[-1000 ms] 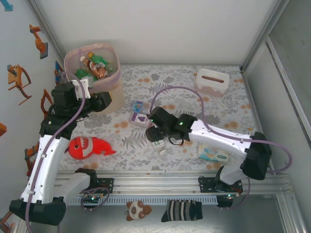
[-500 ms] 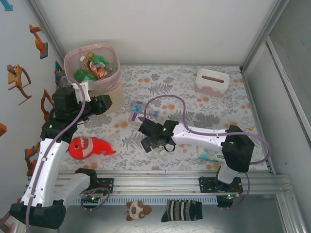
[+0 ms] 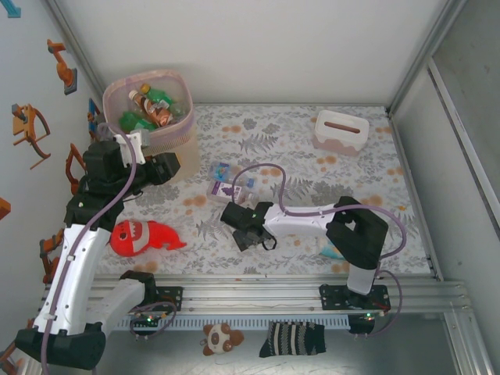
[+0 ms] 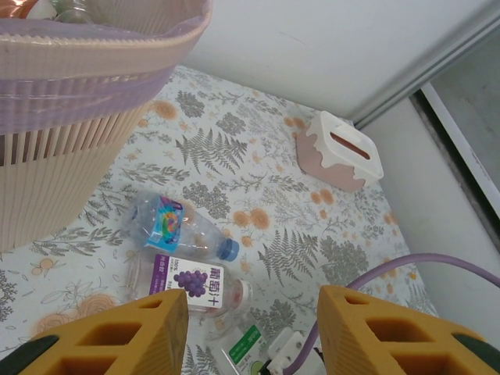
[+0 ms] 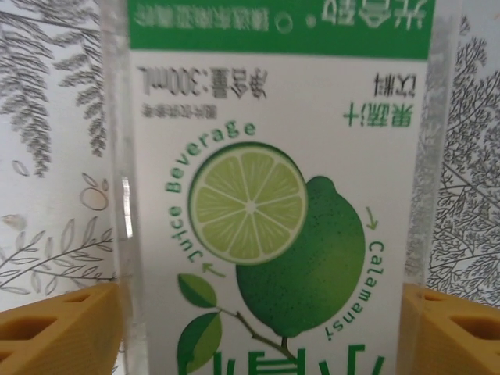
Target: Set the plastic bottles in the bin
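- Left gripper (image 4: 251,301): yellow fingers spread apart with nothing between them. It hovers just in front of the bin, above the floral-patterned table cover (image 3: 297,148).
- Tall pale pink-beige ribbed plastic bin (image 3: 178,139): upright at the far left corner of the table. Several small plastic bottles (image 3: 148,109) lie inside, green ones among them.
- Red plush fish (image 3: 144,237): lying near the front edge, in front of the bin and apart from it.
- Clear plastic bottle with a blue cap and a multicoloured label (image 4: 176,226): on its side on the table, between the bin and the table's centre.
- Clear bottle with a purple grape label (image 4: 191,283): on its side just beside the blue-capped one. Contact between them cannot be confirmed.
- Right gripper (image 5: 262,305): down at the table, front of centre. Its yellow fingers stand either side of a clear bottle with a white-and-green lime label (image 5: 266,195), which lies on the table. Whether they are clamped on it cannot be told.
- Low white tissue box with a pink base (image 3: 341,129): far right of the table, well apart from the bottles.
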